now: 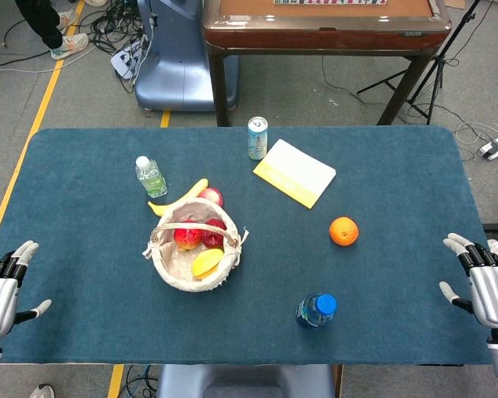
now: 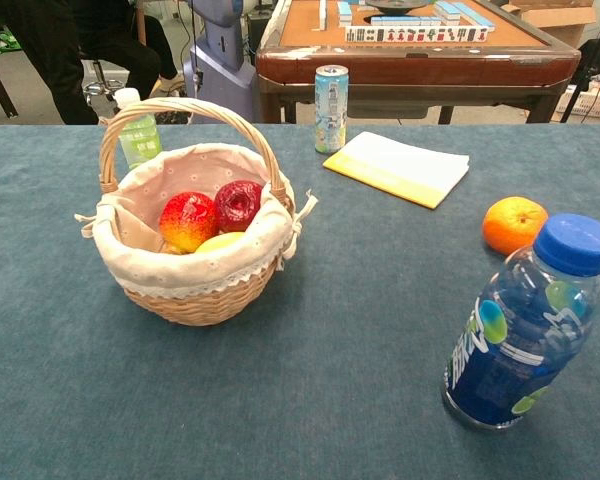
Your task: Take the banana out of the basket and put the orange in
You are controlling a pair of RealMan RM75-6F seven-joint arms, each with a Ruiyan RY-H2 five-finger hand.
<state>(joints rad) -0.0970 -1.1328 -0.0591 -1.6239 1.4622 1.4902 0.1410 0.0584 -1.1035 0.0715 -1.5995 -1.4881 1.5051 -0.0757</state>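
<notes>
A wicker basket [image 1: 168,274] [image 2: 195,290] with a white cloth lining and an upright handle stands left of the table's middle. Inside lie two red apples [image 2: 187,220] and a yellow fruit [image 1: 207,263]. The banana [image 1: 177,199] lies along the basket's far rim, apparently outside it, next to another red apple [image 1: 210,196]; the chest view hides both. The orange [image 1: 344,230] [image 2: 514,224] sits alone on the blue cloth to the right. My left hand [image 1: 4,286] and right hand [image 1: 490,282] hover at the table's near corners, fingers apart, holding nothing, far from everything.
A blue-capped bottle [image 1: 315,310] [image 2: 520,330] stands near the front edge between basket and orange. Behind are a small green bottle [image 1: 150,176], a drink can [image 1: 257,138] [image 2: 331,108] and a yellow-white folded pad [image 1: 295,172]. A mahjong table stands beyond.
</notes>
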